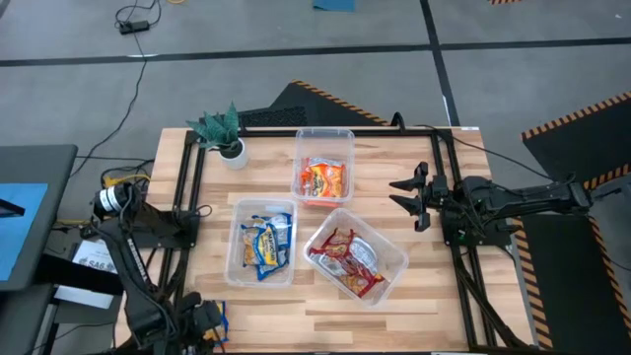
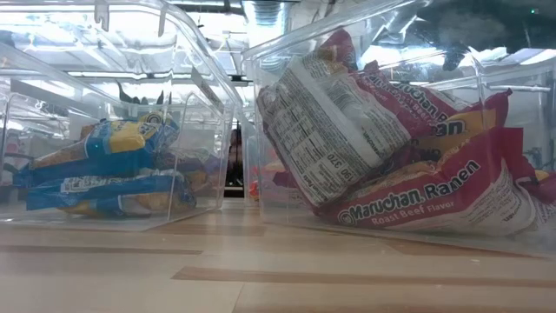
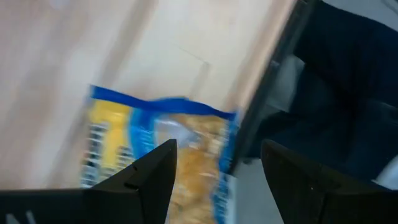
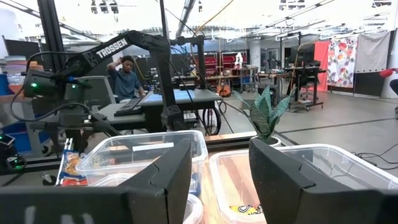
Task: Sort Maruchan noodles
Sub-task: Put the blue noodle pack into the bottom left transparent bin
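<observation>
1. Three clear plastic bins sit on a wooden table (image 1: 325,296), each holding one colour of Maruchan noodles. The landmark here is the bin of blue packets (image 1: 261,243), toward the left of the tabletop in the high view.

2. Blue-and-yellow packets (image 1: 264,245) lie stacked inside that bin; the low view shows them piled flat against its clear wall.

3. Just beside it, on the right-arm side, a tilted bin (image 1: 355,256) holds the red packets (image 1: 345,258), one marked "Roast Beef Flavor" (the label is readable in the low view) and one turned to show its printed back.

4. Beyond the blue bin, toward the far edge and a little to the right, a third bin (image 1: 324,165) holds orange packets (image 1: 322,180). A small green potted plant (image 1: 225,131) stands near the far-left corner.

5. The left gripper (image 3: 214,168) hangs at the near-left corner of the table, well apart from the blue bin, fingers spread apart over a loose blue-and-yellow packet (image 3: 180,143) lying at the table's edge; no contact with it is visible.

6. The right gripper (image 1: 412,195) hovers at the table's right side, past the red bin, its fingers apart and empty.

7. A person (image 4: 126,76) sits at a desk in the room behind, one hand raised.
</observation>
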### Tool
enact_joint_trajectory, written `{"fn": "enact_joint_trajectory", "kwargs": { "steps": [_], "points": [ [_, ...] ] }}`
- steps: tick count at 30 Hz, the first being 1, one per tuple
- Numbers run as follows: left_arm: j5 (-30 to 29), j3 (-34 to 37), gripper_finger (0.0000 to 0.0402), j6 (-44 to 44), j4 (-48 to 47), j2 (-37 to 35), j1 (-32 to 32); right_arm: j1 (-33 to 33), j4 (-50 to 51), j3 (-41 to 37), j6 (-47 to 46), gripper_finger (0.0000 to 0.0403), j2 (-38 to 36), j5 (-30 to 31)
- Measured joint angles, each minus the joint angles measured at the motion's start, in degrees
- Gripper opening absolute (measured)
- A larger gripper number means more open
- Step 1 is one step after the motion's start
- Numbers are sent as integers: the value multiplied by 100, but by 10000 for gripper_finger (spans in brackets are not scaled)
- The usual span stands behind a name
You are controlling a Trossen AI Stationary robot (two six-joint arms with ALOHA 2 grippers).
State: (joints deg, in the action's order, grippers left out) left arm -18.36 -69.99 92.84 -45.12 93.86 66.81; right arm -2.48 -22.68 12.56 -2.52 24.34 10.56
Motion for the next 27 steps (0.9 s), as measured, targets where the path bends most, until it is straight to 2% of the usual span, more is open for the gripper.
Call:
{"fn": "enact_joint_trajectory", "kwargs": {
  "steps": [6, 18, 27],
  "points": [
    [624, 2, 219, -244, 644, 0, -306, 0, 2, 0, -2, 182, 0, 0],
    [1163, 3, 219, 432, 4, 2, -355, 0, 7, 0, 2, 182, 0, -1],
    [2176, -266, 219, 288, -199, 850, -544, 0, 9, 0, 2, 182, 0, 1]
  ]
}}
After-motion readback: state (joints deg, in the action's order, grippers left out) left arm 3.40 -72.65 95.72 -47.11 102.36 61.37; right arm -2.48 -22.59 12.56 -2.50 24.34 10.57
